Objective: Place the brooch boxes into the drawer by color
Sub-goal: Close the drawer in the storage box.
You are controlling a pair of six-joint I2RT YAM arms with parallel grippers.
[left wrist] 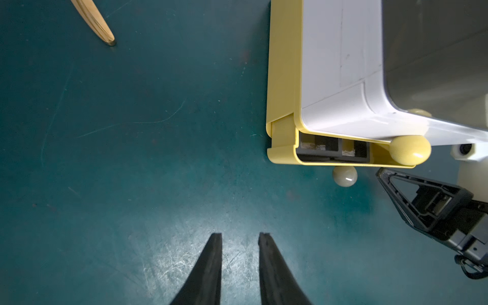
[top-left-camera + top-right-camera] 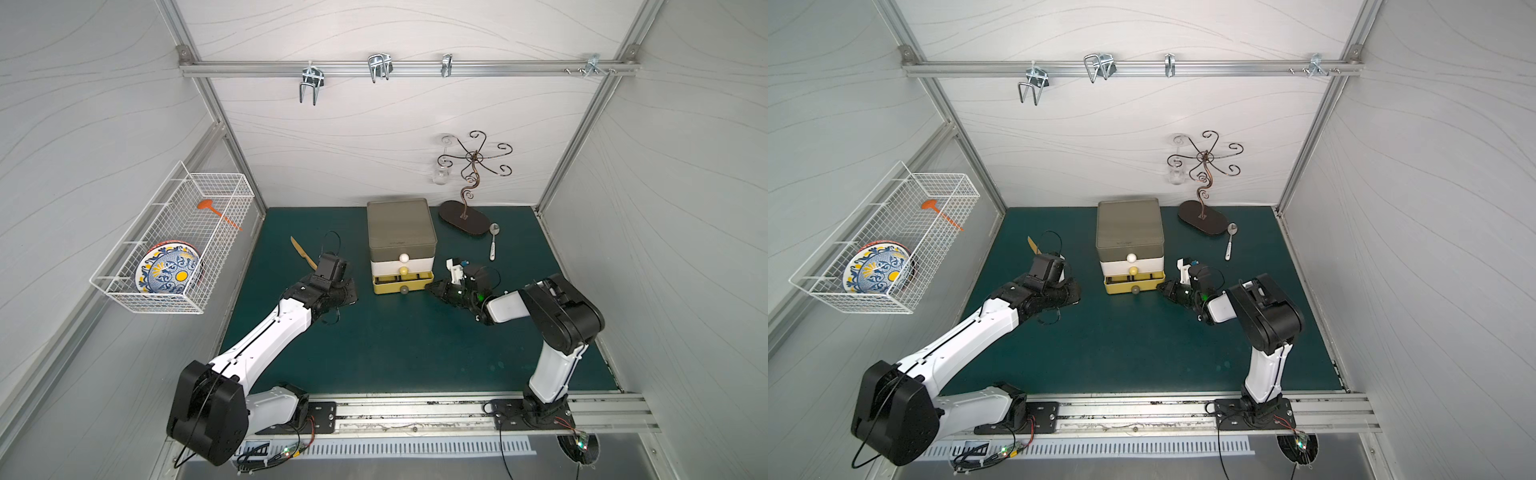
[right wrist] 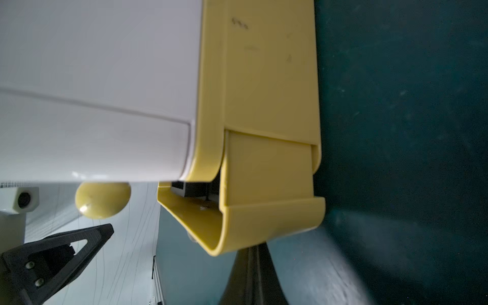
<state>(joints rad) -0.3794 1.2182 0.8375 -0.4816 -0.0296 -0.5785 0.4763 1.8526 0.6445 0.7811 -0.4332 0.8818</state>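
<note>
The drawer (image 2: 401,224) (image 2: 1128,224) stands at the back middle of the green mat: olive-grey top tier, white middle, yellow bottom. Its yellow bottom tier (image 1: 282,155) is pulled out a little. Black brooch boxes (image 1: 319,149) (image 3: 184,188) show through the gap inside it. My right gripper (image 2: 430,289) (image 3: 253,247) is shut, its tip against the right front corner of the yellow tier. My left gripper (image 2: 351,291) (image 1: 240,235) hangs low over bare mat left of the drawer, its fingers slightly apart with nothing between them. No brooch boxes lie on the mat.
A wooden knife (image 2: 303,251) lies on the mat left of the drawer. A spoon (image 2: 493,241) and a curly metal stand (image 2: 463,218) are at the back right. A wire basket (image 2: 174,245) holding a patterned plate hangs on the left wall.
</note>
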